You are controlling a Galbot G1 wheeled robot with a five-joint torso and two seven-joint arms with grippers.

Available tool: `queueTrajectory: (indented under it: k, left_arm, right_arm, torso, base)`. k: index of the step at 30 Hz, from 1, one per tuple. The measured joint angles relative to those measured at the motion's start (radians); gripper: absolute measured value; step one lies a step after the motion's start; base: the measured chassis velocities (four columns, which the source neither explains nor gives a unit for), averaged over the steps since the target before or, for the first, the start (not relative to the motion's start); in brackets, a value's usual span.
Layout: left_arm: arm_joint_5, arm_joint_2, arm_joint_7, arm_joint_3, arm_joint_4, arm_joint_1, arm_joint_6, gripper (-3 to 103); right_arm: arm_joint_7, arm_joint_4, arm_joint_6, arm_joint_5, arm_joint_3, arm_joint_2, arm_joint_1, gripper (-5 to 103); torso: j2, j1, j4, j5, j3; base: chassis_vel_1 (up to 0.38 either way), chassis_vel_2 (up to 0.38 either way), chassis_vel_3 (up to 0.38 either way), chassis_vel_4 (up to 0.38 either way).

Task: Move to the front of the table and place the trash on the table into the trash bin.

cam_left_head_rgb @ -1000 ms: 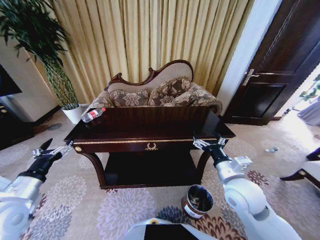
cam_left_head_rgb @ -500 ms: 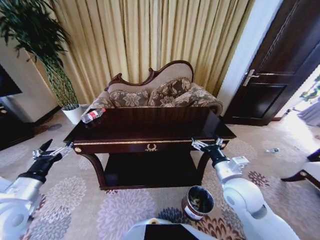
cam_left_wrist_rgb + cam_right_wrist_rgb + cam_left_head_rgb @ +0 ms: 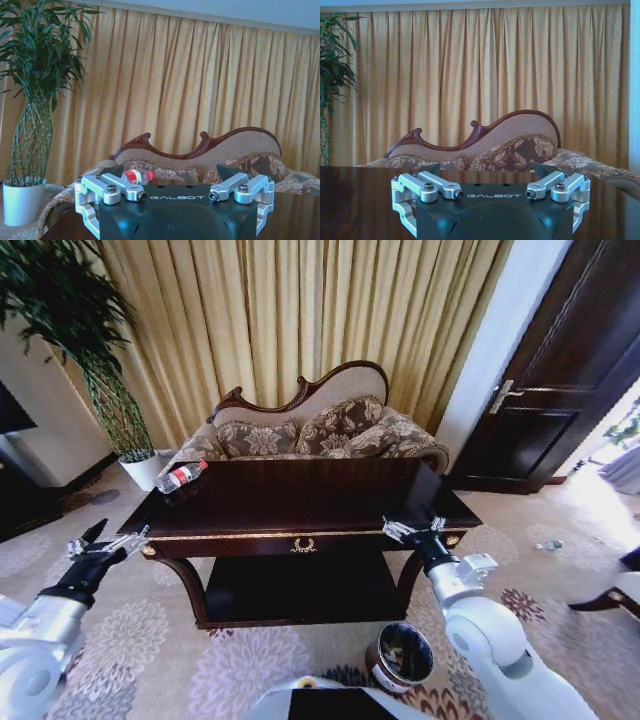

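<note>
Your left gripper (image 3: 108,540) and right gripper (image 3: 412,530) are both wide apart; grab the light, slippery bottle (image 3: 182,477) at the table's (image 3: 300,502) far left around its middle.

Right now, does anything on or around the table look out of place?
Yes. A bottle lies on its side at the table's far left corner, by the sofa. The bin stands upright on the carpet by the right front leg.
</note>
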Motion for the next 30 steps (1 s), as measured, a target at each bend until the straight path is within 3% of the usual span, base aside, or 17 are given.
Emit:
queueTrajectory:
  k: [30]
  left_arm:
    - [0.005, -0.004, 0.001, 0.006, 0.002, -0.001, -0.001, 100]
  right_arm:
    - [-0.010, 0.006, 0.000, -0.006, -0.018, 0.006, -0.001, 100]
  torso:
    - [0.000, 0.000, 0.0000, -0.0001, 0.000]
  base:
    - [-0.065, 0.059, 0.062, -0.059]
